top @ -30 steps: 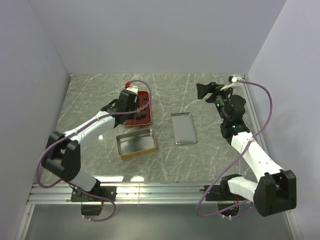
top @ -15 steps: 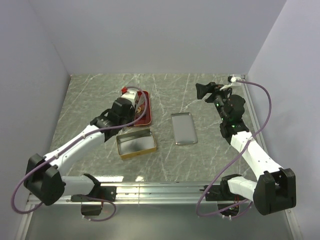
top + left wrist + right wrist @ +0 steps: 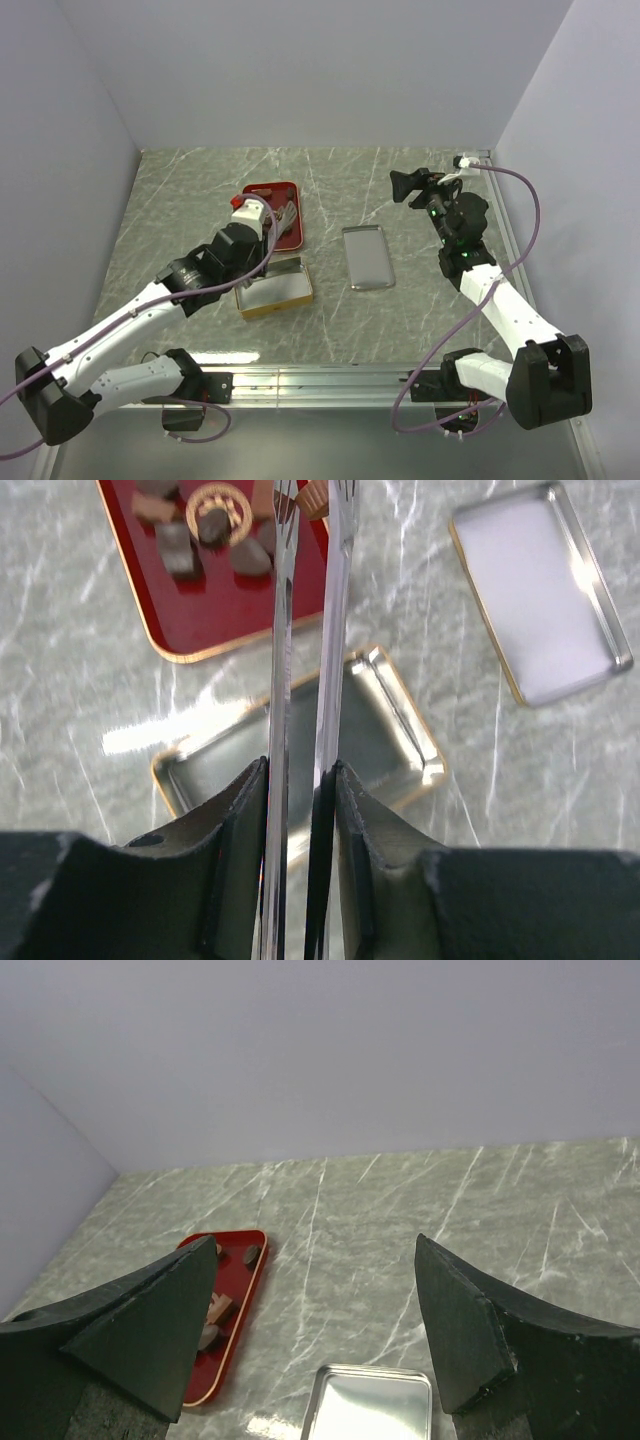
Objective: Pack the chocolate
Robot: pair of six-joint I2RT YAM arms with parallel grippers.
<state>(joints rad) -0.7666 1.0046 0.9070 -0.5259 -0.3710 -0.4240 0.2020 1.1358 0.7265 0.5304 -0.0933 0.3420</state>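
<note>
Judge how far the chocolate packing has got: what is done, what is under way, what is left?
Done: the gold tin is open, its lid beside it, but nothing is inside. Under way: the left claw is shut on metal tongs, whose tips seem to pinch one chocolate above the red tray. Left: every other piece on the tray needs packing; the right claw is open.

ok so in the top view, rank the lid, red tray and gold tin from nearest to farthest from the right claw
1. lid, table centre, closest to the right claw
2. tray, back left
3. tin, front left
</note>
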